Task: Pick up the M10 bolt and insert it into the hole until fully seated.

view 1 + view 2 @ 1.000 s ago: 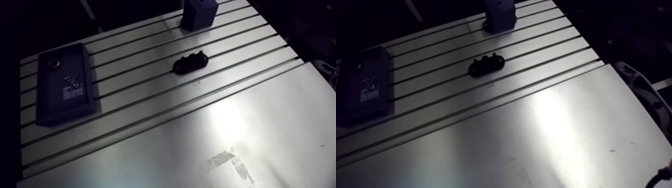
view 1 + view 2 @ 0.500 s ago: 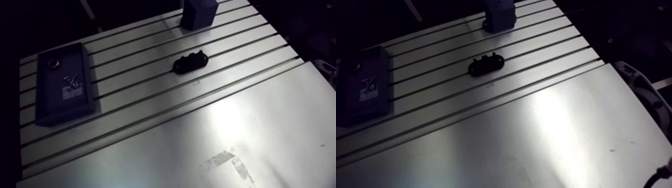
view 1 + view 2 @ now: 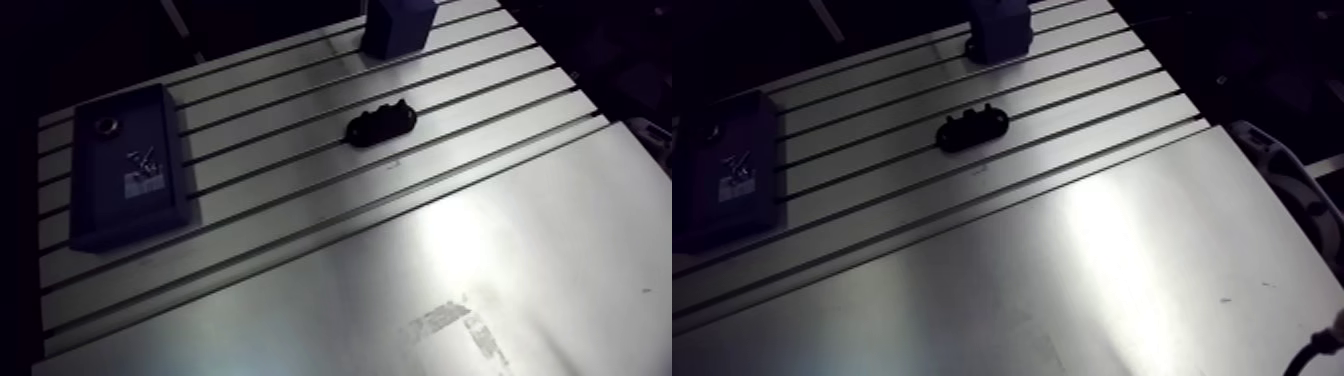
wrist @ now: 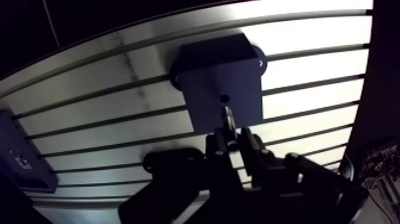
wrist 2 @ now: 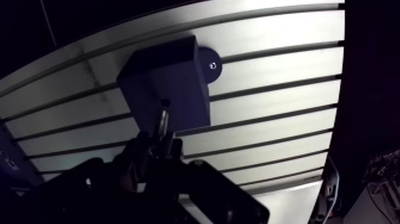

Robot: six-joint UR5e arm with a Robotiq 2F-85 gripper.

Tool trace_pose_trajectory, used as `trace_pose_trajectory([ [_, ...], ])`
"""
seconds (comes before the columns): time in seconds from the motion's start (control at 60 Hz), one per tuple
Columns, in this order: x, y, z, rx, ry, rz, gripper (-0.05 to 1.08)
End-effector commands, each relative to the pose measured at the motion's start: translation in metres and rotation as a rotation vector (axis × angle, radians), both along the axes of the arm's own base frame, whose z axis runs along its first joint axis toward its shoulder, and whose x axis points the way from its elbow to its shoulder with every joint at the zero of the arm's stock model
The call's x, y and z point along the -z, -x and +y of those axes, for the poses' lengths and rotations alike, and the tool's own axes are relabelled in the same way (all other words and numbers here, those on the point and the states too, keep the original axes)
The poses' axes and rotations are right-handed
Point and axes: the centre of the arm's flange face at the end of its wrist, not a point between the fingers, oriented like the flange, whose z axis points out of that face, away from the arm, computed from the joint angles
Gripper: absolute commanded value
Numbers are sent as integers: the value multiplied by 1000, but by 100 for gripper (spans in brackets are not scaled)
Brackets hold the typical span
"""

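Presently, the M10 bolt (image 4: 227, 117) sits clamped between the two fingers of the claw (image 4: 232, 138), with its shank projecting forward beyond the fingertips. Judged by appearance, the bolt is a rigid metal part, dense for its size and not fragile. Its bright surface is likely to be slippery, so a firm, square grip is advisable. The head end is the proper place to take hold, which leaves the leading end of the shank free to enter. The wrist view suggests the present grip is of this kind, although the head itself is hidden among the fingers.

In the wrist view, the tip of the bolt lies just short of the hole (image 4: 224, 98) and roughly in line with it. Whether the tip has touched the surface cannot be determined. The hole is in the upper face of a dark block (image 4: 217, 71), which stands on the slotted desk (image 3: 480, 230).

Elsewhere on the desk, well apart from the block, lie a small black fixture (image 3: 380, 124) and a shallow dark tray (image 3: 160, 205) holding small hardware.
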Motion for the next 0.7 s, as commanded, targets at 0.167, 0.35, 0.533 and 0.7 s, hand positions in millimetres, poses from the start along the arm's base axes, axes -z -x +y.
trace_pose_trajectory([
  [0.167,2,0,0,0,1,-2,108],
  [0.35,8,-1,1,3,5,-12,108],
  [0.533,8,-1,0,2,6,-11,108],
  [0.7,7,1,0,0,0,-1,108],
])
